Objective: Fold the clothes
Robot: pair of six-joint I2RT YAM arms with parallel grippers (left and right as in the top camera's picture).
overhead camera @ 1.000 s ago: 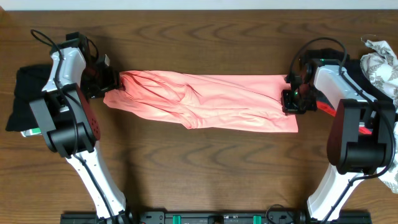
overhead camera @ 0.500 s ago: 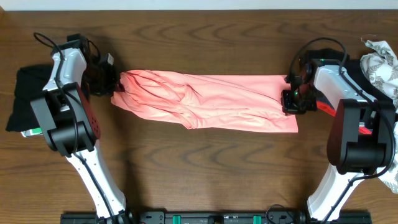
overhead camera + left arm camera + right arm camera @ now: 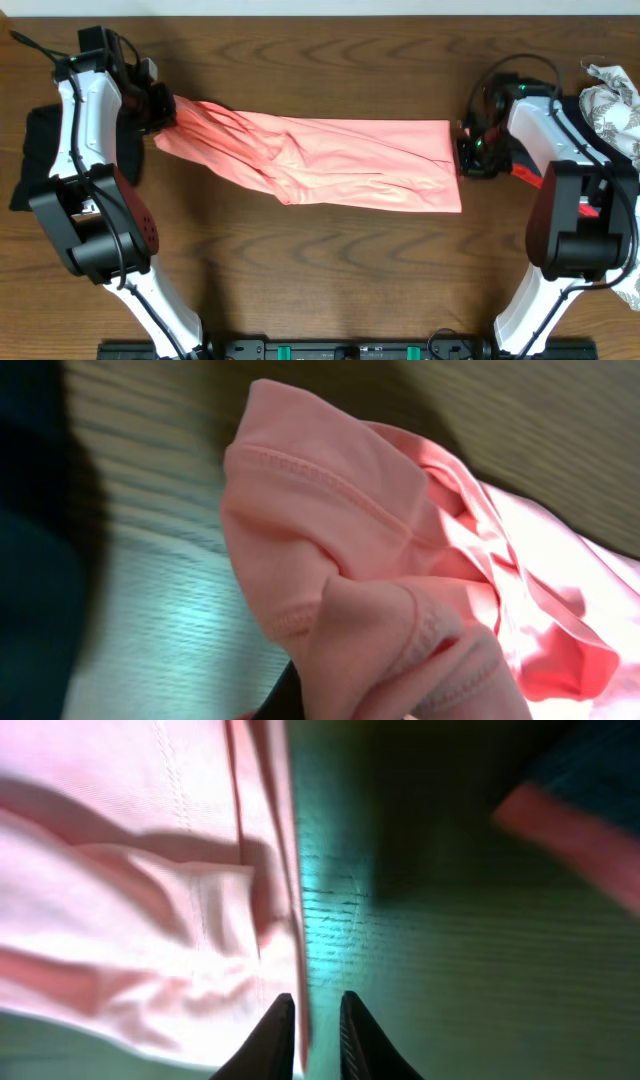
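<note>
Pulling up and outward over the last second, the left gripper [image 3: 163, 108] has drawn its bunched end of the T-shirt [image 3: 330, 165] toward the far-left of the table [image 3: 320, 280]. The shirt now lies stretched and slanted across the middle, which reads as straightening before any fold. The right gripper [image 3: 466, 157] is letting go of the opposite hem and the left seems clamped on cloth, its fingers buried; I count one pink shirt, one dark garment [image 3: 35, 165], one patterned cloth [image 3: 612, 100] and two arms.
</note>
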